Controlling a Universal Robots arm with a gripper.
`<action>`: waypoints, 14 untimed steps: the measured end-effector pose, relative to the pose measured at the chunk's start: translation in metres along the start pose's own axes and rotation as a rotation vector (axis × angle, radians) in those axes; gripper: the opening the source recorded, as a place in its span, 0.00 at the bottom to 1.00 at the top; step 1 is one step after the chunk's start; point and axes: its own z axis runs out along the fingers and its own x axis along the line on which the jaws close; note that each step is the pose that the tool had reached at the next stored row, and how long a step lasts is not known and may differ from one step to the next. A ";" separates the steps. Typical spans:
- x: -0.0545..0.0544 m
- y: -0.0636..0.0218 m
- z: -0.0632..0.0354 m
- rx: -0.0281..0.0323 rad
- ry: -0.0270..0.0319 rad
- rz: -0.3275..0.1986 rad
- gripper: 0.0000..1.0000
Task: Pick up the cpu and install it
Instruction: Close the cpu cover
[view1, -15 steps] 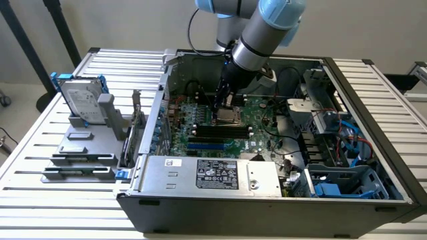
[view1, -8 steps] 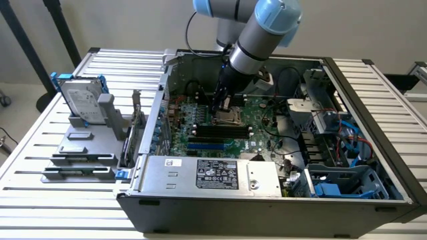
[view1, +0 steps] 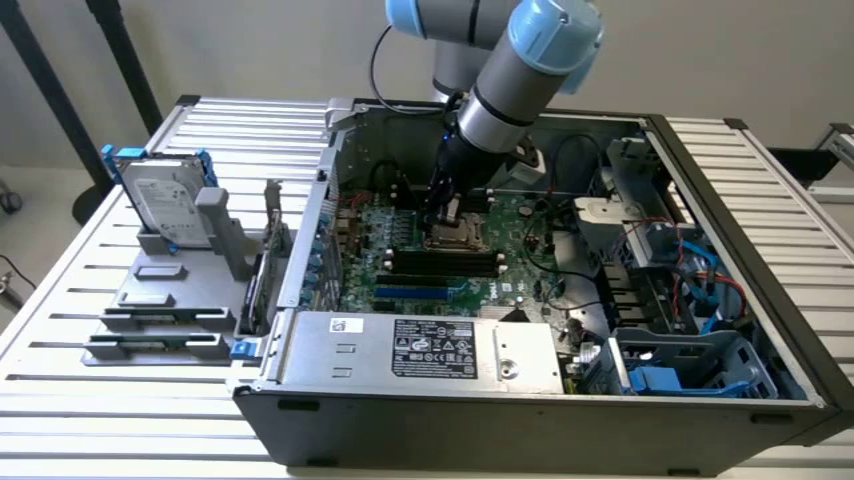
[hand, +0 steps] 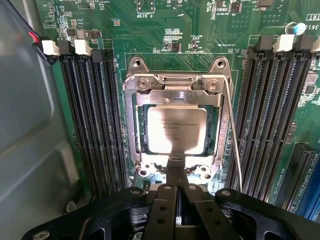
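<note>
The cpu (hand: 176, 131), a small square chip with a dull silver top, lies flat inside the metal socket frame (hand: 175, 85) on the green motherboard. My gripper (hand: 176, 162) is shut, its two black fingers pressed together with nothing between them. Their tips rest at the frame's edge just beside the cpu. In the exterior view the gripper (view1: 445, 218) reaches down into the open computer case, right over the socket (view1: 457, 237). A thin wire lever (hand: 234, 135) runs along one side of the frame.
Black memory slots (hand: 95, 125) flank the socket on both sides. The grey power supply (view1: 420, 350) lies along the left half of the case's near wall. Cables and drive bays (view1: 667, 260) crowd the exterior view's right. A hard drive (view1: 167, 205) stands on a grey rack outside the case, on the exterior view's left.
</note>
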 end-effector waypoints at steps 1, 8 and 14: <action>0.000 0.0002 0.0005 0.0002 0.0000 0.000 0.11; 0.000 0.0001 -0.0002 0.0001 0.0076 -0.003 0.11; -0.003 -0.0095 -0.0087 0.0030 0.0141 -0.005 0.11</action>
